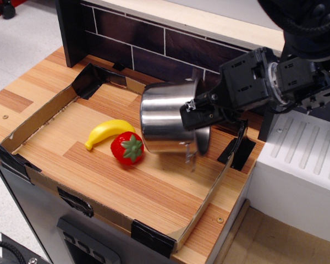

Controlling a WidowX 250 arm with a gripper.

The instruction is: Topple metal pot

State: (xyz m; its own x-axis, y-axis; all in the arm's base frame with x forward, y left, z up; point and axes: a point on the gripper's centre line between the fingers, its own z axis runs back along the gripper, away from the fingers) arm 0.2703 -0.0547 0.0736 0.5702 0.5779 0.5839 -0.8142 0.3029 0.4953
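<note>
So the gripper (197, 111) sits right at the rim of the metal pot (166, 122), a bit right of centre in the frame. Honestly can't tell if the fingers are pinched on the rim or just pressed against it, the black bits blur into the pot's mouth there. The pot is lying pretty much on its side, open end facing right toward the arm, one wire handle dangling below the rim. Its lower edge looks like it's on or just above the wooden tray floor (154, 187) (hard to call from this angle).

I'd say the tipping itself is basically done and we're at the let-go stage. Next move should be easing off the rim and backing out to the right without nudging it upright again or rolling it left, since the strawberry (127, 148) is just beside the pot's base and the banana (107, 132) is right behind that.
</note>
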